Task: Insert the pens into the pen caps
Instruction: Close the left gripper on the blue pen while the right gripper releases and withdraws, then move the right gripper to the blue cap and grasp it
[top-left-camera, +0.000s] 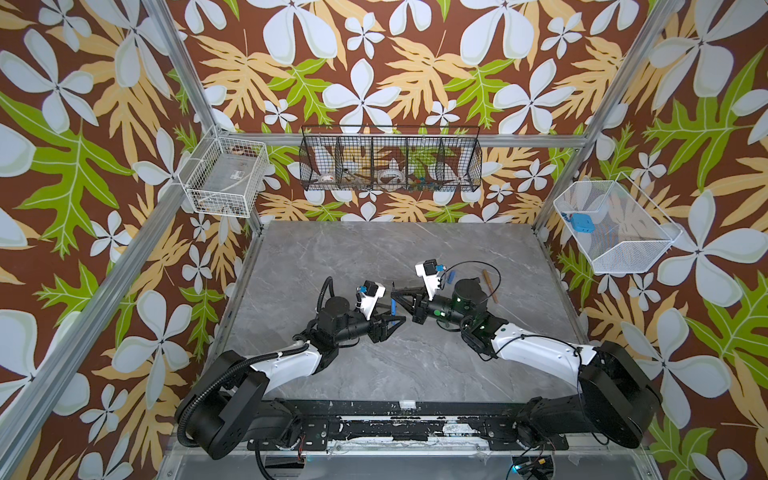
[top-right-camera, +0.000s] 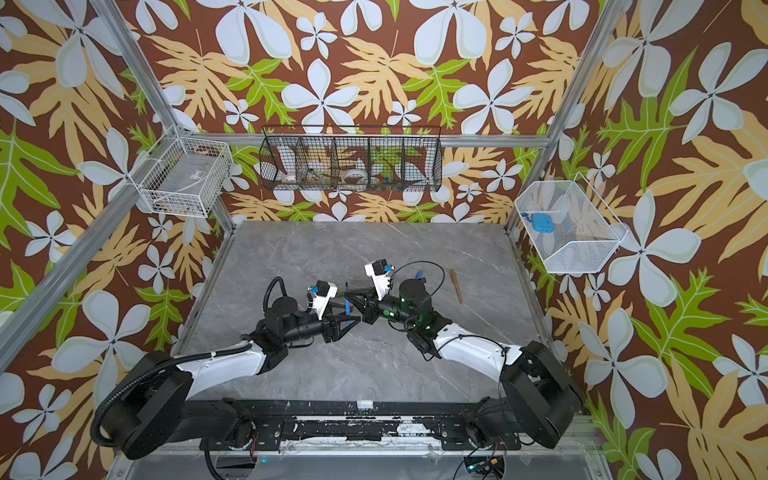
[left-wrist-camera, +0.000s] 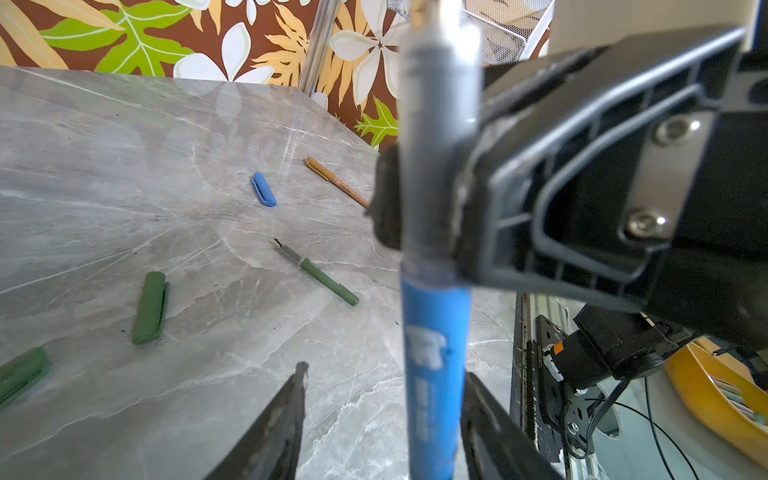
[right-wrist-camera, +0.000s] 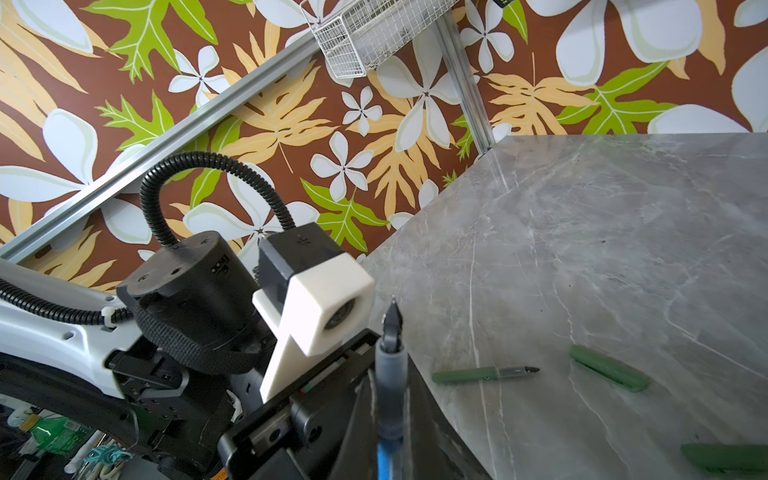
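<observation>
Robot lab cell: aluminium frame (top-left-camera: 532, 141), floral backdrop walls (top-left-camera: 374, 62), wire baskets (top-left-camera: 226, 178), twin robot arms (top-left-camera: 291, 361), marble-look tabletop (top-left-camera: 415, 257).

Blue pen (left-wrist-camera: 434, 374), blue cap (left-wrist-camera: 263, 189), green pen (left-wrist-camera: 328, 282), green cap (left-wrist-camera: 150, 307), orange-brown pen (left-wrist-camera: 336, 180); grey marbled table (left-wrist-camera: 124, 166).

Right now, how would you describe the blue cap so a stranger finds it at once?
On the grey marble table, look in the right half. A short blue cap lies flat there, near the long orange-brown pen but apart from it. It is the only blue thing on the table; the other caps are green.
</observation>
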